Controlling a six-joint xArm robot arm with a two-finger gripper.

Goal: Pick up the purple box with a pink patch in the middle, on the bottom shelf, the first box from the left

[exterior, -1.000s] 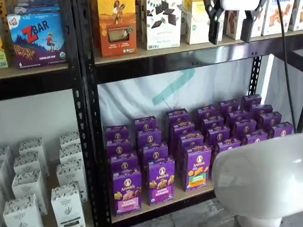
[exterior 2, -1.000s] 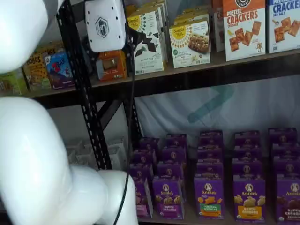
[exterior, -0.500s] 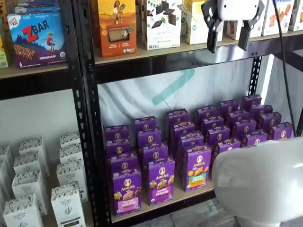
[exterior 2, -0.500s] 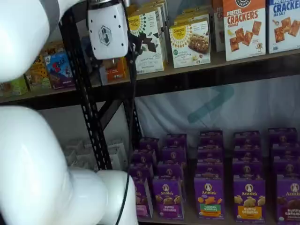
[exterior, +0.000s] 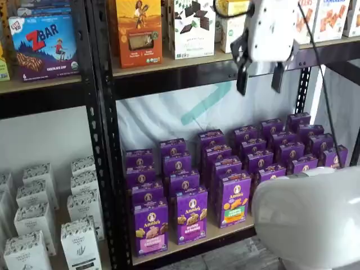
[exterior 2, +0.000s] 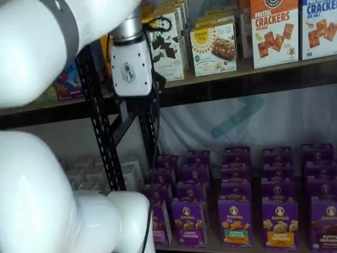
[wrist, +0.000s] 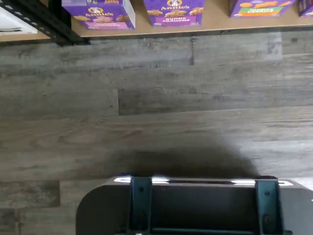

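My gripper hangs with its fingers apart and empty, high above the bottom shelf. The purple box stands at the shelf's front left corner, a small gap from its purple-banded neighbour.

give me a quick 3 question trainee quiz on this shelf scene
1. True or false: the gripper is shut on the purple box with the pink band.
2. Multiple choice: in a shelf view, the gripper hangs
A) above the rows of purple boxes, empty
B) between the white cartons
C) touching the bottom shelf
3. Fill in: the front box next to the pink-band one has a ____ band.

Key
1. False: its two black fingers stand apart and hold nothing.
2. A: it hangs in front of the upper shelf's edge, well above the purple boxes.
3. Purple: that box stands in the front row beside the pink-band one.
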